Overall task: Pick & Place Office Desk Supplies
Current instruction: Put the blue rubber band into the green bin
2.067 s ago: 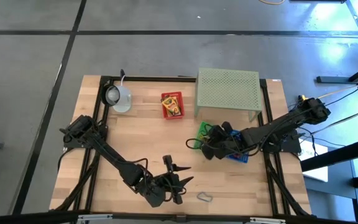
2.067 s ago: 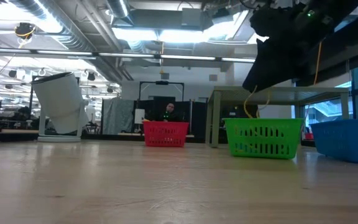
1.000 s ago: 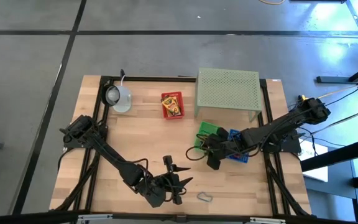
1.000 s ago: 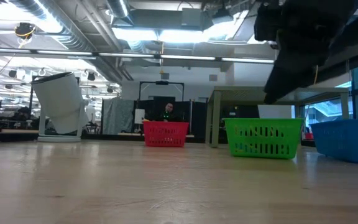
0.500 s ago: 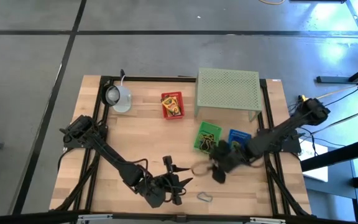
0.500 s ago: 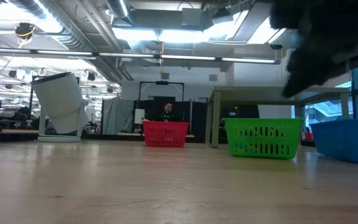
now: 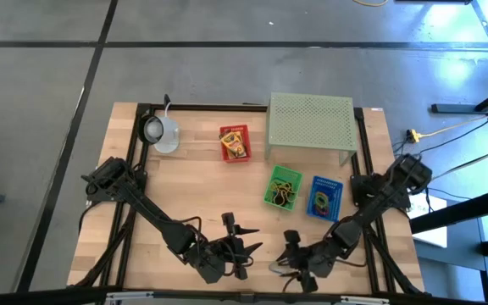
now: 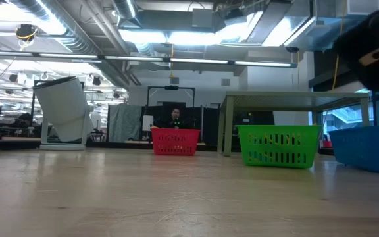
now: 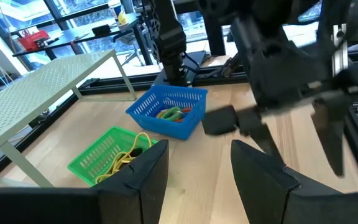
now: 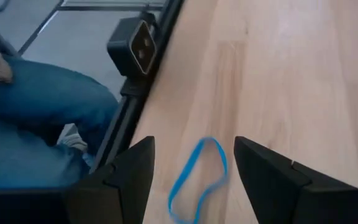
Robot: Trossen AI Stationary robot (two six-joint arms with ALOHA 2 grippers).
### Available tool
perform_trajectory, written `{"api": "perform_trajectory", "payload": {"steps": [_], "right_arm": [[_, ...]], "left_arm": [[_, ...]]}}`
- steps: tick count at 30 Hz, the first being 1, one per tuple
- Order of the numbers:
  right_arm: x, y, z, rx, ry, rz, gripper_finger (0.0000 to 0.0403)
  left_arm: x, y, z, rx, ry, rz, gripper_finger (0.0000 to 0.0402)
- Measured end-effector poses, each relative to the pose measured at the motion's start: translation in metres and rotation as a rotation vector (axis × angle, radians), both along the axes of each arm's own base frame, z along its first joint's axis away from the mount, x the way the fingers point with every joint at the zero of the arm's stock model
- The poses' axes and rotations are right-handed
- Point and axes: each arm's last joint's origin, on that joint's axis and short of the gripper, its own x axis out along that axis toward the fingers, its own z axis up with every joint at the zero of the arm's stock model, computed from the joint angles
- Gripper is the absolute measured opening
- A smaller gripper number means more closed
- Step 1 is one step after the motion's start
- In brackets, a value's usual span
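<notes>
**Sorting partly done, one loop left near the front edge**

Loops are already seen in the green basket (image 7: 281,187) and the blue basket (image 7: 325,196). A blue loop (image 10: 197,171) lies on the near table edge; the right gripper (image 7: 299,273) is spread above it, empty. The left gripper (image 7: 242,246) waits nearby, released. The red box (image 7: 235,142) stands far.

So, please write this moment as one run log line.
right tool: open, above blue loop, near table front edge | left tool: open, waiting | nothing held
</notes>
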Motion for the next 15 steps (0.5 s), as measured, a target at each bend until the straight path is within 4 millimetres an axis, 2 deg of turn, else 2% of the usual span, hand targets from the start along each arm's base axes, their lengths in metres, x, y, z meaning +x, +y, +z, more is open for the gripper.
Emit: {"api": "perform_trajectory", "payload": {"steps": [8, 15], "right_arm": [[0.019, -0.006, -0.033, -0.071, 0.009, 0.016, 0.0224], [0.025, -0.012, -0.053, -0.129, 0.05, 0.012, 0.0224]], "left_arm": [[-0.001, 0.001, -0.003, 0.029, 0.036, 0.001, 0.0169], [-0.001, 0.002, -0.004, 0.035, 0.044, 0.001, 0.0169]]}}
